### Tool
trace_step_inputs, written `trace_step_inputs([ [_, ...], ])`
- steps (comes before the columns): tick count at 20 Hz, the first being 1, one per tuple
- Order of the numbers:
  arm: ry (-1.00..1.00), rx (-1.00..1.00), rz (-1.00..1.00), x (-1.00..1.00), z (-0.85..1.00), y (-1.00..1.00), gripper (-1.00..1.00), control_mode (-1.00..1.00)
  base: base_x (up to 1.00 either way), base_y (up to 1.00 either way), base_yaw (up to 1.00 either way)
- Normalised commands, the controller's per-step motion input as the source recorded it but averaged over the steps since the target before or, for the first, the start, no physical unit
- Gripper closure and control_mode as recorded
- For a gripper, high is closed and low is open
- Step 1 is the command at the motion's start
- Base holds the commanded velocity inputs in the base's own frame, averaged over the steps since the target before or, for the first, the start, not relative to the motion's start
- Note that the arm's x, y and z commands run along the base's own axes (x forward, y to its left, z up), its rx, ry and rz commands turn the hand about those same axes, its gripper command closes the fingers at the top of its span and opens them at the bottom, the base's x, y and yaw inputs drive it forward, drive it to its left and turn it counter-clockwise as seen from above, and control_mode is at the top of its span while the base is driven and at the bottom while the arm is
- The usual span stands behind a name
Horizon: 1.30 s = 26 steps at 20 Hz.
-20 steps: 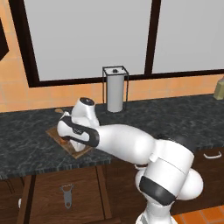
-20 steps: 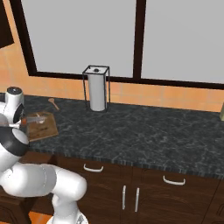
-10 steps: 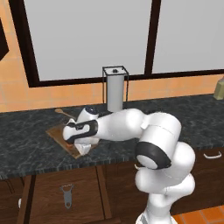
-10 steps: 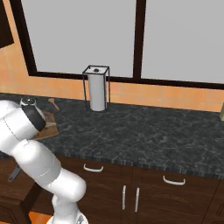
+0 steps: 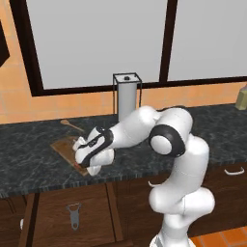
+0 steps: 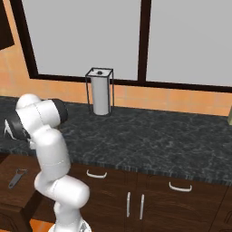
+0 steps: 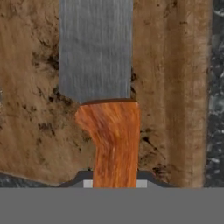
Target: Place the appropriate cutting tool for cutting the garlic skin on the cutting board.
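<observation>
The claw (image 7: 114, 183) pinches the orange handle of the small knife (image 7: 107, 105), whose grey blade points straight ahead of it. Directly beneath claw and knife lies the brown cutting board (image 7: 173, 87); the knife looks close to its surface, contact unclear. Beside the board runs the dark speckled bench (image 7: 216, 96).

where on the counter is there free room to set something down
Bare counter runs right of the paper towel holder, out to the cabinet side. The left is crowded: the cutting board, the wooden spoon behind it, and the arm holding the knife over the board.
</observation>
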Motion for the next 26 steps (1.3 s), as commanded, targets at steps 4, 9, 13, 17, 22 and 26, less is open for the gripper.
trace_step_inputs([
  [4,0.00,0.00,0.00,-0.09,0.07,-0.01,-1.00,-1.00,0.00,0.00,0.00],
  [9,0.00,0.00,0.00,-0.44,0.64,-0.25,-1.00,-1.00,0.00,0.00,0.00],
  [13,-0.05,0.00,0.00,-0.46,0.65,-0.52,-1.00,-1.00,0.00,0.00,0.00],
  [17,-0.04,0.00,0.00,-0.53,0.60,-0.79,-1.00,-1.00,0.00,0.00,0.00],
  [22,0.00,0.00,0.00,-0.38,0.47,-0.94,-1.00,-1.00,0.00,0.00,0.00],
  [26,0.00,0.03,0.00,-0.24,0.47,-1.00,-1.00,-1.00,0.00,0.00,0.00],
])
